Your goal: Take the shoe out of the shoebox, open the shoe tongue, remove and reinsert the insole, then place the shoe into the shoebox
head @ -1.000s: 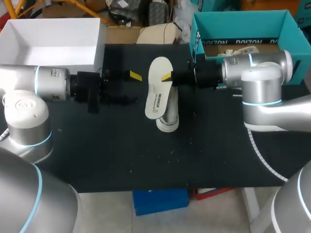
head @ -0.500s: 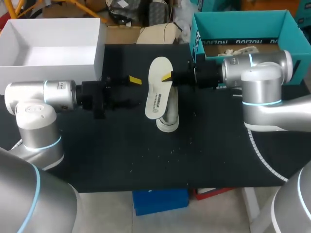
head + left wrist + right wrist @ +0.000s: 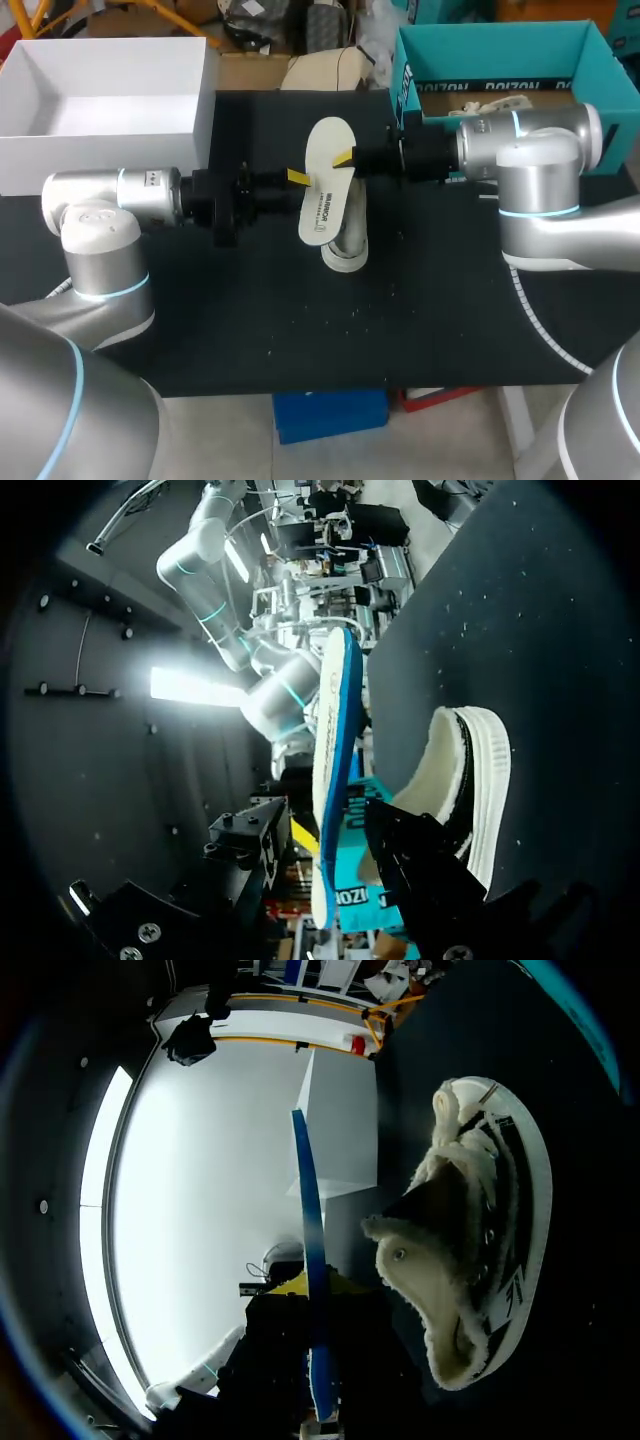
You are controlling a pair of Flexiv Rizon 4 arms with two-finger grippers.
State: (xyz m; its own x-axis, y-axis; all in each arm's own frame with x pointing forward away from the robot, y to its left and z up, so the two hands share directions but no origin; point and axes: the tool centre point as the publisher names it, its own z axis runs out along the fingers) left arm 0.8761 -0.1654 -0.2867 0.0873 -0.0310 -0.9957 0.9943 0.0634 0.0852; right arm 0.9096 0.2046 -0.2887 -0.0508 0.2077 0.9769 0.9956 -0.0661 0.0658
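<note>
A cream insole [image 3: 325, 180] with a blue underside is held roughly flat above the table, over the white fleece-lined shoe [image 3: 345, 245]. My right gripper [image 3: 345, 160] comes in from the right and is shut on the insole's far edge. In the right wrist view the insole [image 3: 310, 1220] runs straight out from the gripper [image 3: 316, 1305], with the shoe [image 3: 480, 1250] lying beside it. My left gripper [image 3: 295, 183] is at the insole's near edge. In the left wrist view the insole [image 3: 328, 780] stands between the partly closed fingers, a gap on the side of the shoe [image 3: 475, 770]. The left gripper [image 3: 345, 832] is open.
The teal shoebox [image 3: 410, 70] stands at the back right, behind my right arm. A white open box [image 3: 200, 100] stands at the back left. Black matting [image 3: 250, 320] covers the table, bare towards the front.
My left arm has moved right, bringing its gripper from well left of the insole up to it, and its fingers have narrowed. The right arm, insole and shoe have not moved.
</note>
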